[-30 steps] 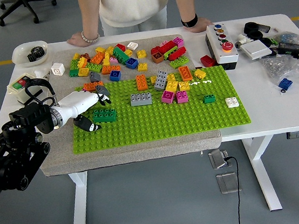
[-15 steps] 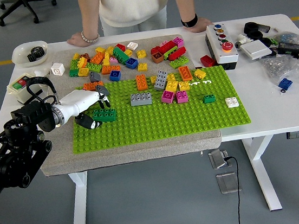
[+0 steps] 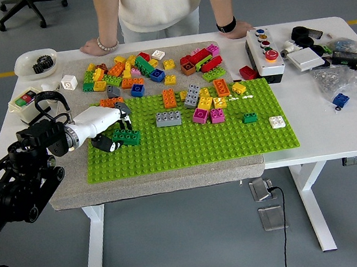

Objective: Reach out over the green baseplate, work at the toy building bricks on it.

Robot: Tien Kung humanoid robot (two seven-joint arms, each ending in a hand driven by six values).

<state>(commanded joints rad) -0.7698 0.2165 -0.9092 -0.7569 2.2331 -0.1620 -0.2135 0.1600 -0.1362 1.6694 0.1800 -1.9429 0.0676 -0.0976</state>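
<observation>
the green baseplate (image 3: pixel 186 145) lies across the middle of the frame, partly on a grey mat (image 3: pixel 151 179) on the white table (image 3: pixel 334 130). the left hand (image 3: pixel 106 126), white-shelled on a black arm entering from the lower left, sits over the baseplate's left edge. its dark fingers (image 3: pixel 123 114) curl down around a dark green brick (image 3: pixel 127 137) near the plate's left side, the thumb below and left of the brick, the other fingers above it; whether they actually clamp it cannot be told.

on the plate, upper centre: a grey brick (image 3: pixel 169 118), an orange brick (image 3: pixel 169 98), a cluster of grey, yellow and pink bricks (image 3: pixel 204 104), and a small green brick (image 3: pixel 249 117) further right. a white brick (image 3: pixel 277 121) lies on the plate near its right edge.

a loose pile of mixed bricks (image 3: pixel 138 70) covers the mat in the upper left of centre. a control box with coloured buttons (image 3: pixel 266 54) stands in the upper right.

a person stands at the far side, top of frame, with both hands (image 3: pixel 99 45) resting flat on the table edge.
</observation>
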